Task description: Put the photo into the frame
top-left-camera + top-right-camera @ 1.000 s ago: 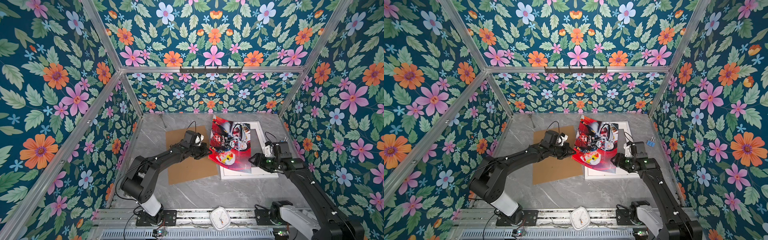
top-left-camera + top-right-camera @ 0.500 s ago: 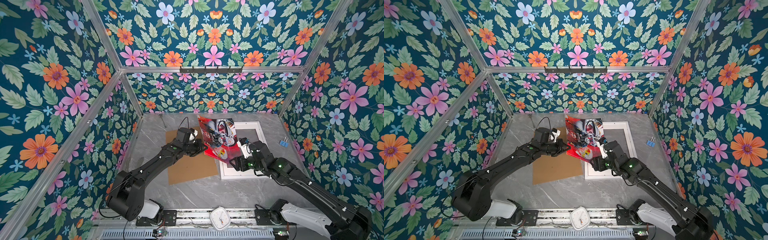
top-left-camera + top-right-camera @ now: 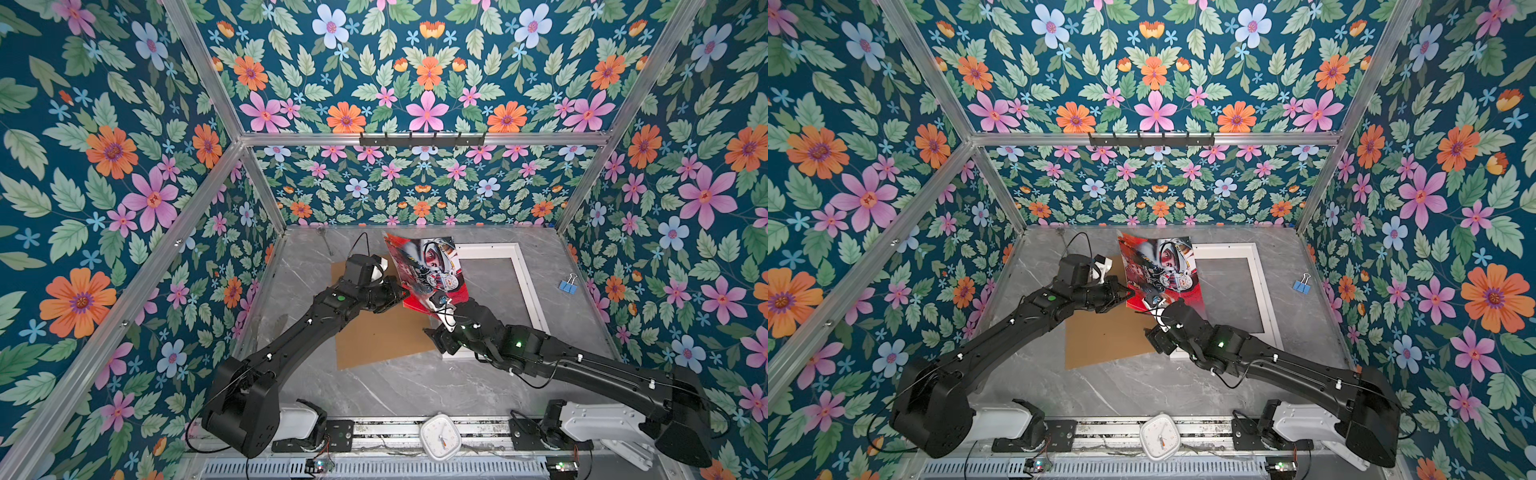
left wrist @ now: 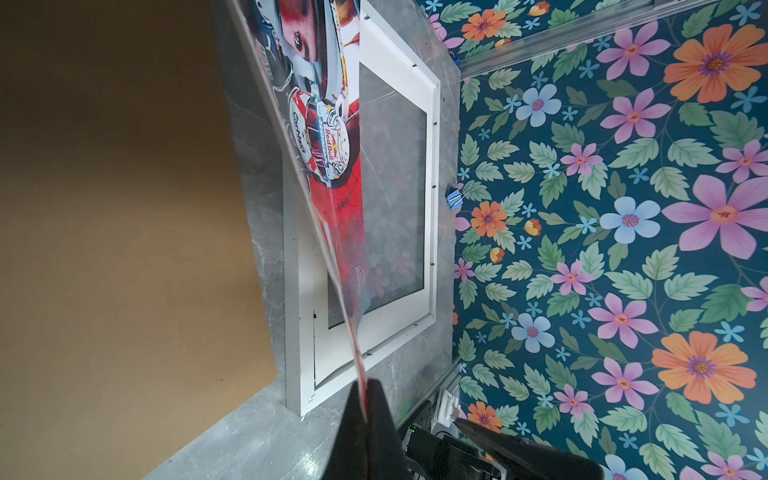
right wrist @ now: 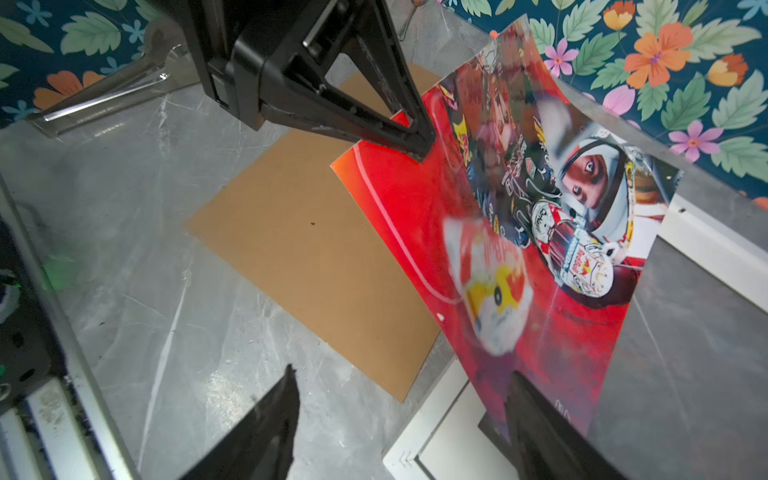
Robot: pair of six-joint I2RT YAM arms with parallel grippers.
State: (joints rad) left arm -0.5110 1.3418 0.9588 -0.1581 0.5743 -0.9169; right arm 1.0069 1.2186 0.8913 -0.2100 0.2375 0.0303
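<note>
Lifted glossy photo [image 3: 428, 270], curved, white moulded frame [image 3: 490, 250]

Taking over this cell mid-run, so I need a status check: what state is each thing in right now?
photo: held off the table, tilted, picture side up
frame: flat on the table, empty
backing board: flat on the table
binder clip: lying loose beside the frame
left gripper: shut on the photo's edge
right gripper: open, by the photo's lower edge
</note>
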